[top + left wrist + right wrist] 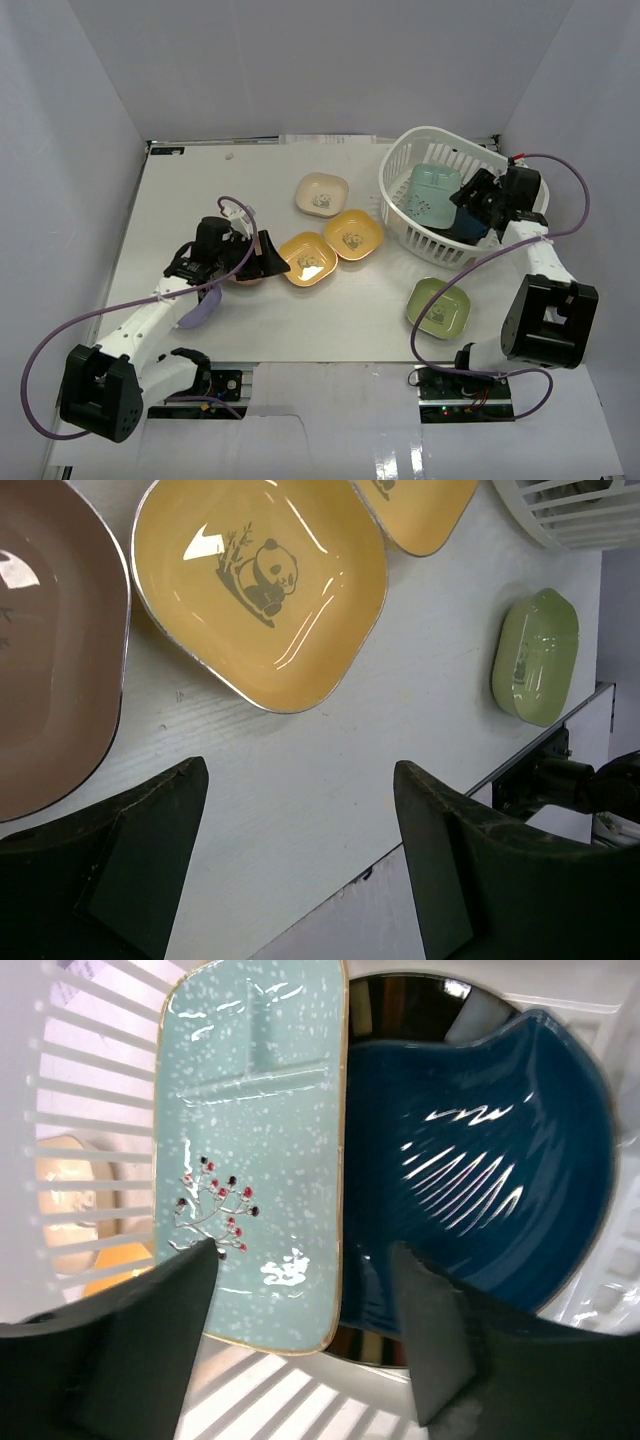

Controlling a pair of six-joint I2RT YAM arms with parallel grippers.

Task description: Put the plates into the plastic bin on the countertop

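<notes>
The white plastic bin (405, 170) stands at the far right. In it lie a teal divided tray (430, 192) and a dark blue plate (466, 228), both also in the right wrist view, tray (255, 1130) and blue plate (480, 1160); a dark glossy rim (420, 1005) shows beneath them. My right gripper (468, 198) hangs open and empty over them (305, 1260). On the countertop lie a beige plate (322, 194), two yellow plates (353, 233) (307, 258), a green plate (439, 306), a brown plate (50, 670) and a lavender plate (200, 308). My left gripper (277, 258) is open and empty (300, 780), beside the brown plate.
White walls close in the countertop (250, 190) on the left, back and right. The table's near edge (400, 850) runs well clear of my left fingers. The left arm lies over the lavender plate. The bin's slotted wall (90, 1080) is close to my right gripper.
</notes>
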